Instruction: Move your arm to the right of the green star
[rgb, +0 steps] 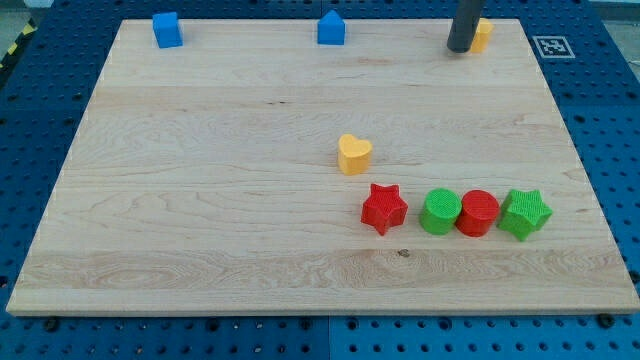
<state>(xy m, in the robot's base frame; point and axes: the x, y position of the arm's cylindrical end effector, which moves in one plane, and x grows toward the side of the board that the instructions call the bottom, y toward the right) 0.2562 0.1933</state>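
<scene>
The green star (525, 213) lies at the lower right of the wooden board (200, 200), at the right end of a row. To its left, touching it, is a red cylinder (478, 213), then a green cylinder (440, 212), then a red star (384, 208). My tip (460, 47) is at the view's top right edge of the board, far above the green star and a little to its left. It stands just left of a yellow block (482, 35), which the rod partly hides.
A yellow heart (354, 154) lies above the red star. A blue block (167, 30) sits at the top left and another blue block (331, 28) at the top middle. A fiducial tag (551, 46) lies off the board's top right corner.
</scene>
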